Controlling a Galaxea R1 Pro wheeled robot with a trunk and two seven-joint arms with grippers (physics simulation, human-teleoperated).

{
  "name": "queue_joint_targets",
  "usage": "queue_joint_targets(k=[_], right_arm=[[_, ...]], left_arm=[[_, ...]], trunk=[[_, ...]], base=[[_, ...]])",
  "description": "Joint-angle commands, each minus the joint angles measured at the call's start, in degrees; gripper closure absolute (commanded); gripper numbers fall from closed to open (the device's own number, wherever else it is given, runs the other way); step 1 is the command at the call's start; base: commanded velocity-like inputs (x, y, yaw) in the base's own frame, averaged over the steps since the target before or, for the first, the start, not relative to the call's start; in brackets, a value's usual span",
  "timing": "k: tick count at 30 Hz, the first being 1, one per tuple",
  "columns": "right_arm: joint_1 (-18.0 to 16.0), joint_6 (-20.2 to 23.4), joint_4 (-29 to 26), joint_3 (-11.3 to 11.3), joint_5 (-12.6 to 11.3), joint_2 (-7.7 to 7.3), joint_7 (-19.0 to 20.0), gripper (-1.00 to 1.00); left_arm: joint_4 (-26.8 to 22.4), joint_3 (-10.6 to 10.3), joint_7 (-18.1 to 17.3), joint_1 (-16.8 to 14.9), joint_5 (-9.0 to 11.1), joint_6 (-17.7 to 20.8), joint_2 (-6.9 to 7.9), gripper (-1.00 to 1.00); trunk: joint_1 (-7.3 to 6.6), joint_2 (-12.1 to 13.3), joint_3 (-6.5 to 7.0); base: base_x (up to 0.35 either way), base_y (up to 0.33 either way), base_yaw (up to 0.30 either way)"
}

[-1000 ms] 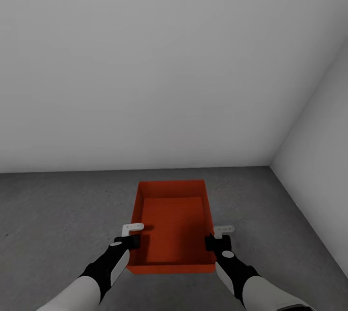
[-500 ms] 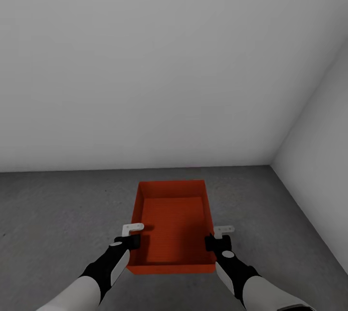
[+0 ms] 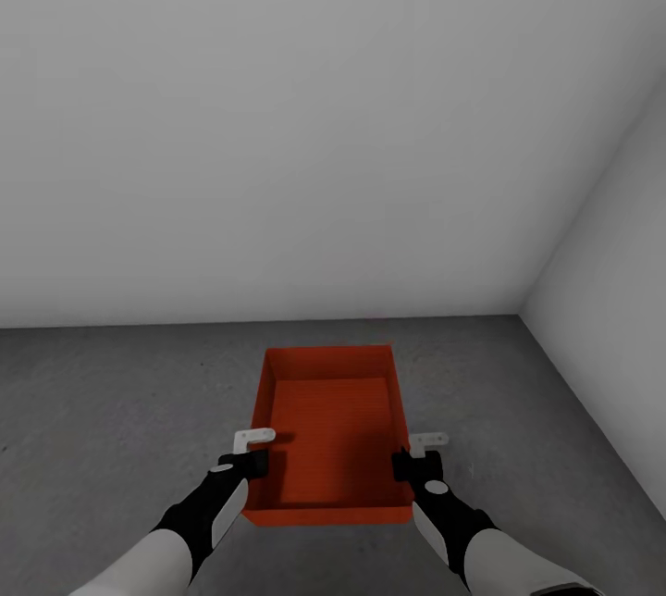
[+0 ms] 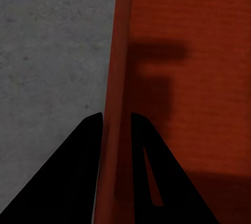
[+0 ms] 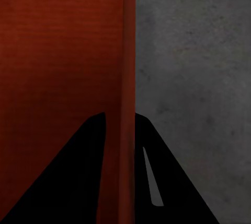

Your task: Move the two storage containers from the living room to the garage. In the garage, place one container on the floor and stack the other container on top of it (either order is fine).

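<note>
Now both grippers — left gripper (image 3: 252, 459), right gripper (image 3: 413, 461) — pinch opposite walls of the open orange-red rectangular plastic bin (image 3: 333, 425); lower it level onto the rough grey concrete floor (image 3: 111, 411) — release together.

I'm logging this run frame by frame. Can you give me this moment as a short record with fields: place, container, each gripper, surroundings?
place: garage corner, pale grey walls
container: one orange-red storage container, open top, empty, over the concrete floor
left gripper: shut on the container's left wall, one finger each side
right gripper: shut on the right wall the same way
contact with floor: cannot tell
</note>
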Motion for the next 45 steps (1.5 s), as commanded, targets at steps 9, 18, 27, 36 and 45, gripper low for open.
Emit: queue_joint_targets(k=[9,18,27,36,45], right_arm=[[0.0,-0.1,0.1,-1.9,-1.2,0.98,-0.2,1.0],[0.0,-0.1,0.1,-1.9,-1.1,1.02,-0.3,1.0],[0.0,0.0,0.1,-2.0,-1.1,1.03,-0.3,1.0],[0.0,-0.1,0.1,-2.0,-1.1,0.96,-0.3,1.0],[0.0,-0.1,0.1,-2.0,-1.1,0.89,-0.2,1.0]], left_arm=[[-0.3,0.6,0.8,0.0,1.2,-2.9,0.01,1.0],[-0.2,0.6,0.8,0.0,1.2,-2.9,0.03,1.0],[-0.2,0.6,0.8,0.0,1.2,-2.9,0.01,1.0],[-0.2,0.6,0.8,0.0,1.2,-2.9,0.01,1.0],[-0.2,0.6,0.8,0.0,1.2,-2.9,0.02,1.0]], trunk=[[1.98,-3.7,-1.67],[3.96,-7.3,-3.28],[5.94,-10.9,-4.9],[7.91,-14.5,-6.52],[9.89,-18.1,-8.13]], base=[[0.0,0.0,0.0],[0.0,0.0,0.0],[0.0,0.0,0.0],[0.0,0.0,0.0],[0.0,0.0,0.0]])
